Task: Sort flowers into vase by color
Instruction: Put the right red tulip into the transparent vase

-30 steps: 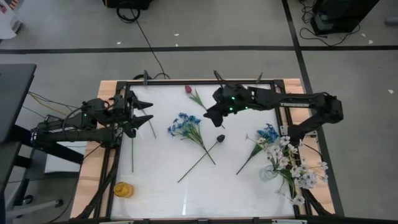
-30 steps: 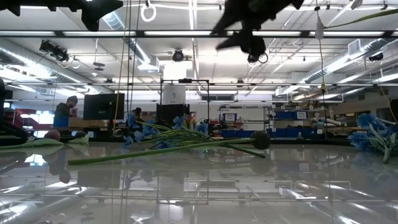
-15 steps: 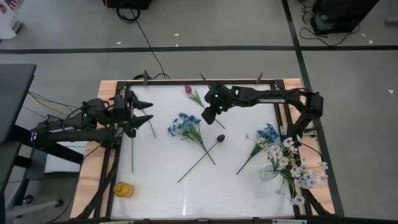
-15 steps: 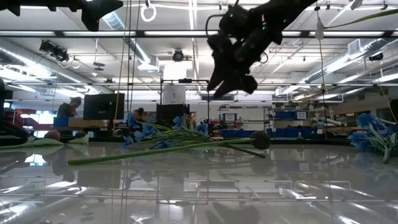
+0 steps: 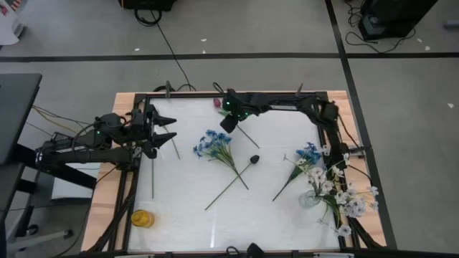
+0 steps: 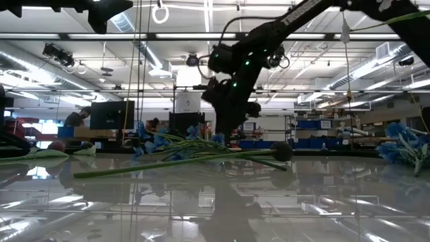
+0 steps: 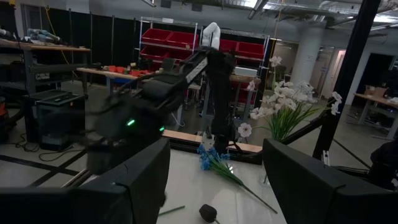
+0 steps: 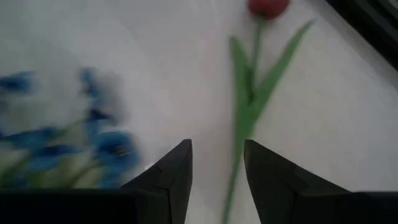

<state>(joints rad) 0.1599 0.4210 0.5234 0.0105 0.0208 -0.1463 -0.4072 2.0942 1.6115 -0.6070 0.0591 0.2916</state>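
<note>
My left pincer (image 5: pixel 166 129) waits spread open at the left edge of the white worktop (image 5: pixel 193 186). A lone green stem (image 5: pixel 152 175) lies just beside it. Near the middle lies a blue bunch (image 5: pixel 213 145), and a blackish bud (image 5: pixel 254 159) with a long stem. At the far edge lies a red tulip (image 8: pixel 267 7) with green leaves; my right pincer (image 8: pixel 216 163) hangs over its stem, fingers apart, pinching nothing. At the right, white sprays (image 5: pixel 337 190) stand in a vase, another blue bunch (image 5: pixel 308 153) beside them. The near part is open.

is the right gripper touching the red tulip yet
Apart. The right wrist view shows the right gripper open, with the tulip's stem showing between its fingertips, still below them.
</note>
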